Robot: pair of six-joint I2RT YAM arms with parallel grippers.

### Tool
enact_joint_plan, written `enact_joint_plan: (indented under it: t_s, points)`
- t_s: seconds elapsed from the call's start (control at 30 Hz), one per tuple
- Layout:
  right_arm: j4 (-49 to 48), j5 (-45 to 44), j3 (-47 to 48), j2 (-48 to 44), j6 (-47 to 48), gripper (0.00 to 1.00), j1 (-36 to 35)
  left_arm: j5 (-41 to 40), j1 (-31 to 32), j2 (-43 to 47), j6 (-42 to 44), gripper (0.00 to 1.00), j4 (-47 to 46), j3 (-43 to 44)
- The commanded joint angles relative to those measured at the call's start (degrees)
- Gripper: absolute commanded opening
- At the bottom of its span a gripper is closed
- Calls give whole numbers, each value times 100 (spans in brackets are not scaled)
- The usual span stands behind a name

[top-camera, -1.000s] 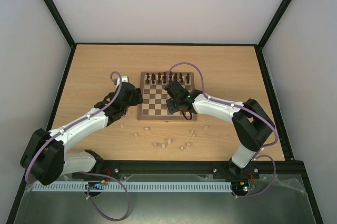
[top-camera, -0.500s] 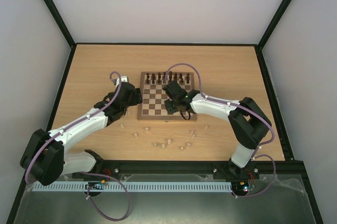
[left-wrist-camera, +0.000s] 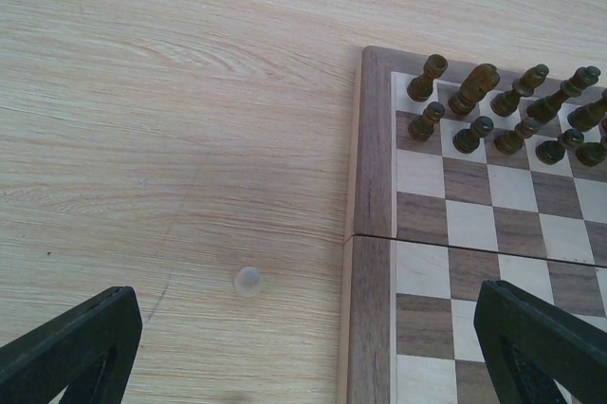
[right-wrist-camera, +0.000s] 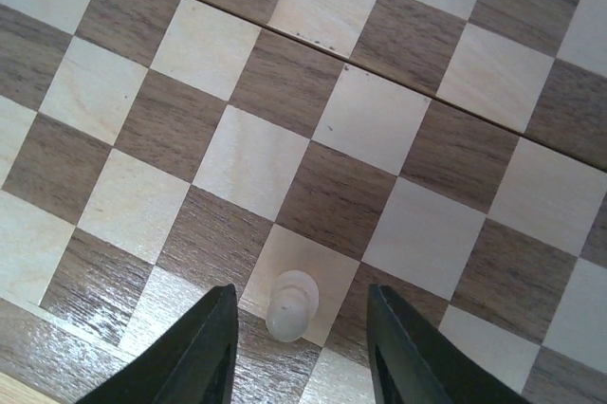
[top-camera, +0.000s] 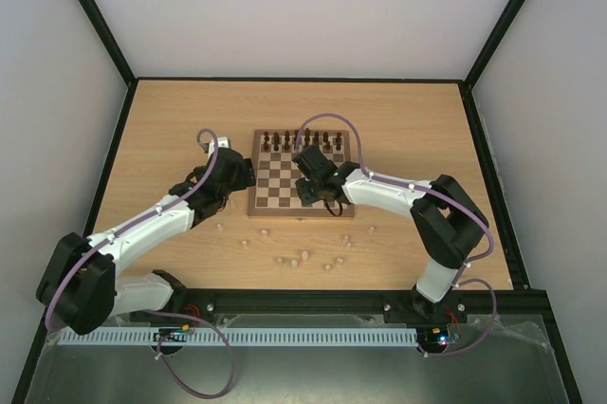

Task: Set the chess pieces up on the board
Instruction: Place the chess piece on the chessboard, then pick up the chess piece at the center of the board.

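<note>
The board (top-camera: 275, 186) lies mid-table with dark brown pieces (top-camera: 299, 141) along its far rows. My right gripper (top-camera: 316, 193) hangs over the board's near rows. In the right wrist view it (right-wrist-camera: 299, 352) is open. A pale pawn (right-wrist-camera: 291, 304) stands upright on a light square of the board (right-wrist-camera: 379, 129) between the fingers, touching neither. My left gripper (top-camera: 242, 174) is at the board's left edge, open and empty (left-wrist-camera: 308, 361). A small pale piece (left-wrist-camera: 248, 281) lies on the table beside the board's border (left-wrist-camera: 370, 186). Several pale pieces (top-camera: 304, 256) are scattered on the table in front of the board.
Dark pieces (left-wrist-camera: 503, 110) fill the board's far corner in the left wrist view. The scattered pale pieces run from the left (top-camera: 220, 228) to the right (top-camera: 371, 229) between the board and the arm bases. Black frame rails (top-camera: 303, 295) edge the table.
My right gripper has shifted slightly left over the board's near rows. The left arm has hardly moved.
</note>
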State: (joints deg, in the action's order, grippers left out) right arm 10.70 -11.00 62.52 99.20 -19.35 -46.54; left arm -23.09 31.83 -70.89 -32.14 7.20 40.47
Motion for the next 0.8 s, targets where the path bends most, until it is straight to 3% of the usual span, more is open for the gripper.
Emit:
enact_joint_plan:
  t_s: [0.0,0.2,0.4,0.77]
  points:
    - [2,-141,-40,-287,-1,44,-43,-187,-44,86,-71,99,105,125]
    - [-118,-339,-396,-872,-111,60,-46,-255,-142,-54,-155,99,146,117]
    - [-191,-521,-695,-1400,-183,61,-41,184,-398,-467,-187,99,43,124]
    - [-208,-510,-864,-1548,-227,60,-44,1260,-902,-1482,-135,99,-189,222]
